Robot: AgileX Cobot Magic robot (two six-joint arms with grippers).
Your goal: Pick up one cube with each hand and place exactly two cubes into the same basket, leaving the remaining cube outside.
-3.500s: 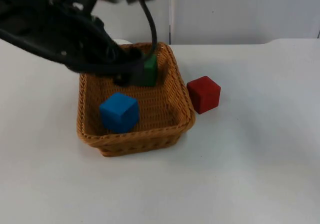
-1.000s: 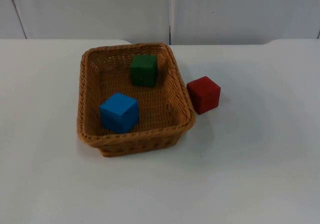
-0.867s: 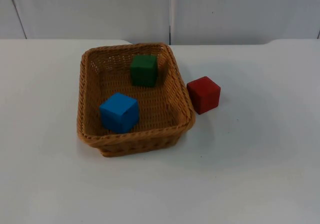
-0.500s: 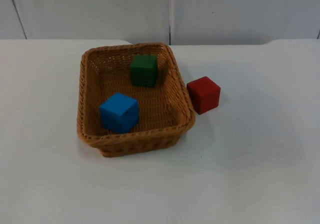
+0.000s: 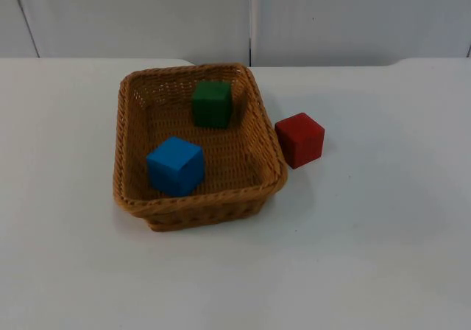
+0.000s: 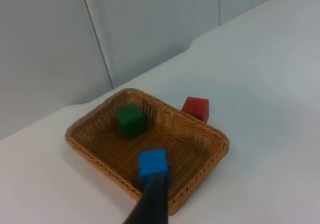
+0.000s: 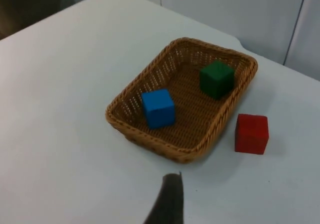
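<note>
Inside one basket [image 5: 127, 142], two cubes, blue cube [image 5: 175, 166], green cube [image 5: 212, 103], one red cube [image 5: 299, 139] outside

Basket [image 5: 132, 190]: tan-brown wicker, woven ribbed pattern on walls and floor. Cubes all plain, solid colour, no markings: blue cube [image 5: 175, 165] and dark green cube [image 5: 212, 103] in basket, red cube [image 5: 299, 139] on table [image 5: 368, 234], which is plain white; partition wall [image 5: 353, 17] pale grey w/ dark vertical seam. Fingertip [image 6: 150, 206] black.
</note>
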